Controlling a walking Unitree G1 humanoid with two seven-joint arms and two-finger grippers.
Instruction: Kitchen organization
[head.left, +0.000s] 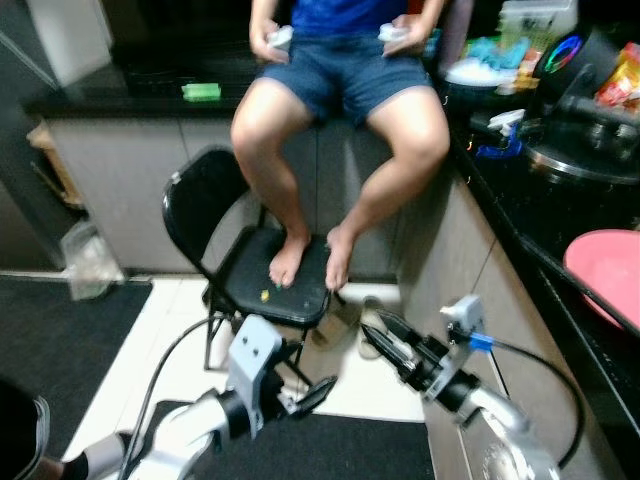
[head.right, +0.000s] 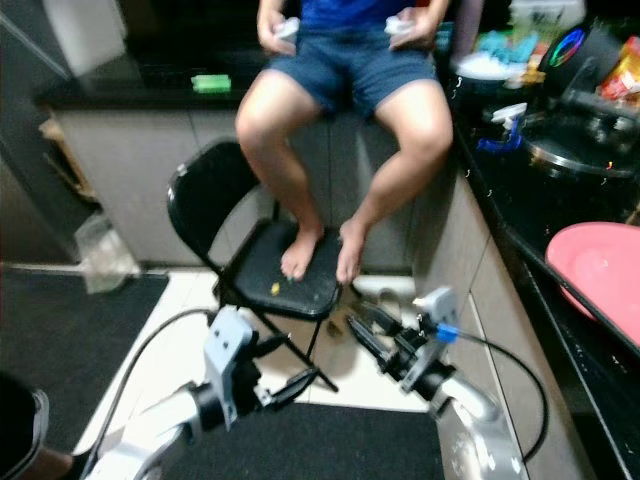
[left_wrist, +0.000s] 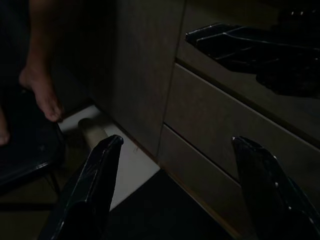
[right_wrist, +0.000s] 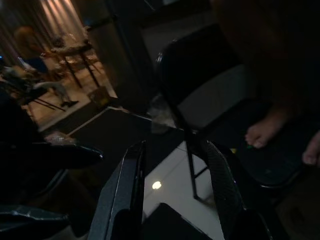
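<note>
My left gripper (head.left: 322, 388) hangs low over the dark floor mat (head.left: 330, 445), open and holding nothing. In the left wrist view the left gripper (left_wrist: 177, 141) faces grey cabinet drawers (left_wrist: 225, 130). My right gripper (head.left: 372, 326) is also open and holds nothing, low beside the right-hand cabinets and pointing toward the chair. Through the right wrist view the right gripper (right_wrist: 174, 147) looks at the chair and a foot. The black counter (head.left: 540, 215) on the right carries a pink basin (head.left: 612, 268), a spray bottle (head.left: 506, 128), a pot lid (head.left: 585, 160) and packets.
A person (head.left: 340, 110) sits on the back counter with both feet on a black folding chair (head.left: 205, 215) straight ahead. Slippers (head.left: 335, 322) lie under it on the white tiles. A green object (head.left: 200, 92) lies on the back counter. A plastic bag (head.left: 88, 262) leans at left.
</note>
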